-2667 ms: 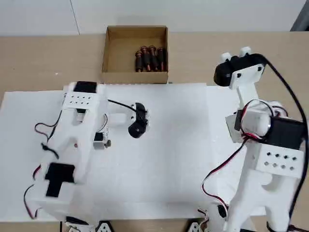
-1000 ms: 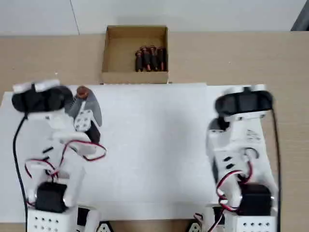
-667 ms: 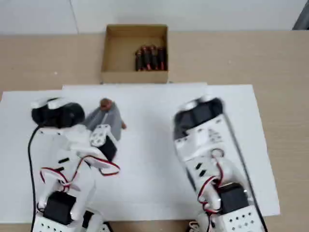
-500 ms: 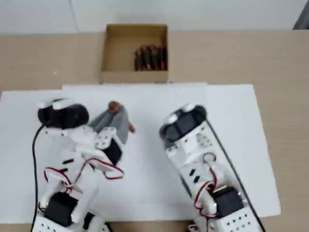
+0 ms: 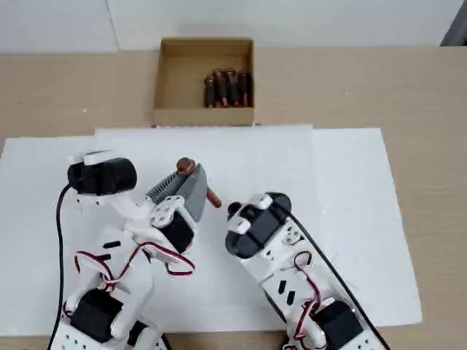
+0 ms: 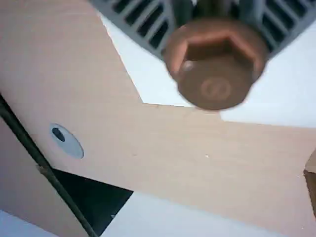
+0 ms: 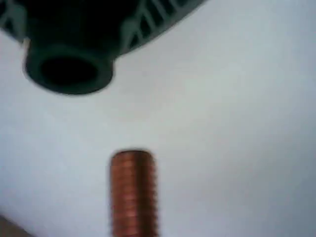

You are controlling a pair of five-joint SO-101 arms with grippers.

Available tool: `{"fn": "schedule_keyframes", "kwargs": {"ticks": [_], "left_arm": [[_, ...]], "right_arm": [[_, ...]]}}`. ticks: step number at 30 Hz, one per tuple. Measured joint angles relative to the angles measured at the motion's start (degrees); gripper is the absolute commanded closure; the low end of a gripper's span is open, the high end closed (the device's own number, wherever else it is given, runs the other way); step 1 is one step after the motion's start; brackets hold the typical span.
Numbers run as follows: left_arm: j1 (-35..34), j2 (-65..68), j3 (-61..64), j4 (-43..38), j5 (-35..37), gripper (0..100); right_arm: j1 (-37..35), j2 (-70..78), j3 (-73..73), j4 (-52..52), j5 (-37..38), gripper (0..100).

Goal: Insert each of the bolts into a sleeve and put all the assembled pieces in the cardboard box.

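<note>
1 copper hex bolt [image 6: 213, 66] w/ threads

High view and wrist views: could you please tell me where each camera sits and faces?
High view: fixed above the table, looking down at the brown cardboard box and both arms.
Left wrist view: on the left arm, along the grey left tool at the copper hexagonal-headed bolt.
Right wrist view: on the right arm, past the right tool gripping the black cylindrical sleeve.
Shared: all show the bolt.
</note>
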Motion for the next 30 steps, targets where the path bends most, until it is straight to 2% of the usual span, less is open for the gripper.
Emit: {"fn": "schedule_keyframes", "kwargs": {"ticks": [9, 26, 30], "left_arm": [[2.4, 0.0, 2.9, -1.9, 1.0, 99], [3.1, -0.3, 4.0, -3.0, 1.0, 99], [5.3, -0.8, 4.0, -1.9, 0.6, 99]], "right_arm": [[-3.9, -0.5, 0.1, 0.0, 1.4, 99.5], [-4.0, -0.5, 0.1, 0.0, 1.4, 99.5], [-4.0, -0.5, 0.1, 0.0, 1.4, 99.5]]}}
